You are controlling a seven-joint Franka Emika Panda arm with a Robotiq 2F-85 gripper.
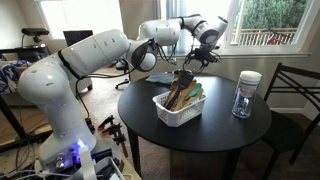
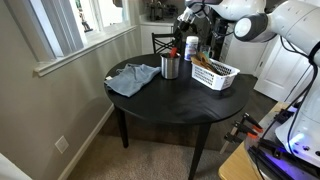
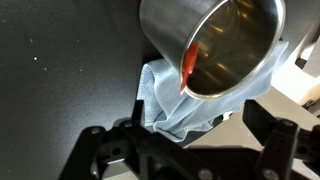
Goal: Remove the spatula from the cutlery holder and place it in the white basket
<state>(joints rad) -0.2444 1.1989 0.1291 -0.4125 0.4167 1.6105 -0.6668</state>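
Wrist view, from above: one steel cup [image 3: 215,45] stands upright under the camera, with a single red spatula [image 3: 188,62] inside it, leaning on the rim. Two black fingers [image 3: 92,142] frame the bottom edge, spread wide with nothing between them. One crumpled blue-grey cloth [image 3: 168,105] lies against the cup on the round black surface [image 3: 60,60].

In an exterior view the gripper [image 1: 204,52] hangs above the far part of the surface, clear of everything on it. One white basket [image 1: 178,108] with slotted sides stands near the middle. It holds several wooden utensils [image 1: 180,92], too bunched to count. One clear jar [image 1: 245,95] with a white lid stands apart from the basket, near the edge, and one dark chair [image 1: 295,90] waits beyond it.

In an exterior view the cup [image 2: 170,68] stands between the cloth [image 2: 133,78] and the basket [image 2: 215,73], the spatula's red tip [image 2: 172,51] showing above its rim.
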